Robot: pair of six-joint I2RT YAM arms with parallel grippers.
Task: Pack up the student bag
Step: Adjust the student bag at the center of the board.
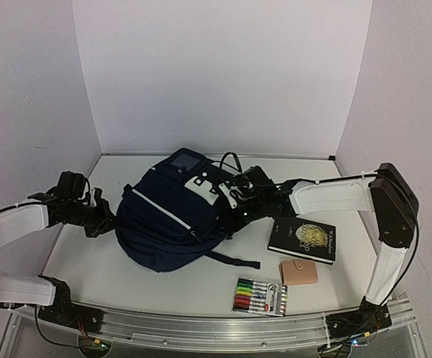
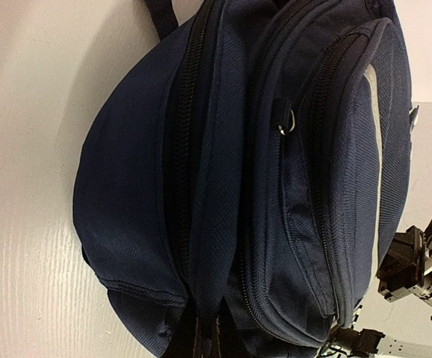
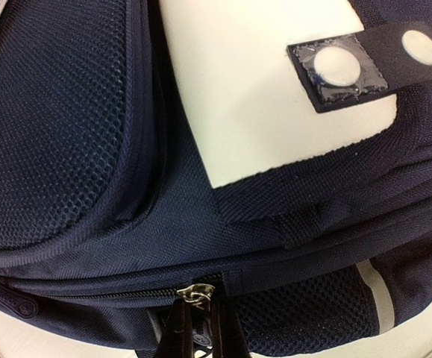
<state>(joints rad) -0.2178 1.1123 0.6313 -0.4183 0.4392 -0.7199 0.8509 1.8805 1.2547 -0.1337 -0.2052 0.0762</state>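
- Place type: a robot lab test cell.
- White panels point(image 1: 223, 74) stand behind, left and right of the bag point(image 1: 172, 216), closing the workspace on three sides.
- The bag lies on a white table point(image 1: 89, 261) fitted between those panels.
- A metal rail point(image 1: 201, 322) runs along the table edge in front of the bag, and both arm bases sit on it.
- A left arm point(image 1: 14, 224) and a right arm point(image 1: 331, 198), white-shelled with black joints, flank the bag.
- Cables point(image 1: 51, 337) trail under the rail, front-left of the bag.
- A book point(image 1: 302, 239), markers point(image 1: 260, 297) and a pink pouch point(image 1: 298, 272) lie front-right of the bag.
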